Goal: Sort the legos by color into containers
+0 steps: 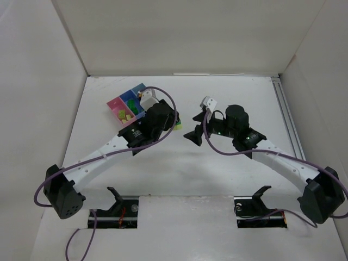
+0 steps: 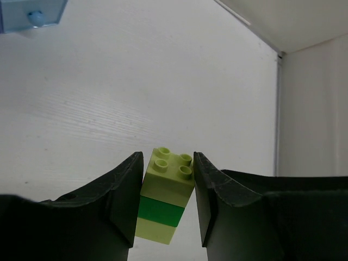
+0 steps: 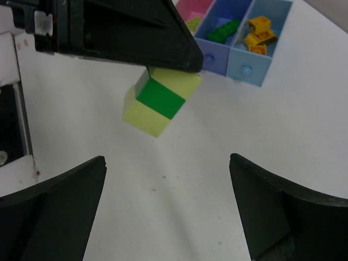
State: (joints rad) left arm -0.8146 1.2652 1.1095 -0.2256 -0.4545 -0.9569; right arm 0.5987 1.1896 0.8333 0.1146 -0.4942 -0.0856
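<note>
Stack of joined lime and green bricks, pinched in my left gripper (image 2: 167, 160), just beside bins (image 1: 138, 88). My right gripper (image 3: 167, 160) spread wide, empty, facing stack.

Done:
- orange bricks (image 3: 256, 33) in light-blue bin (image 3: 247, 70)
- dark green brick (image 3: 223, 30) in blue bin (image 3: 215, 58)
- lime bricks (image 1: 126, 115) in pink bin (image 1: 114, 103)

Left: pull stack apart, sort its bricks by color. No strays seen on table (image 2: 136, 98), though my arms may hide some. Nothing blocks way to bins.

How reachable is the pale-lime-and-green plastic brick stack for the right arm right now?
Probably yes, though it isn't free. The right gripper is open and faces the stack with nothing in between, but the left gripper is shut on it, its fingers covering two sides.
</note>
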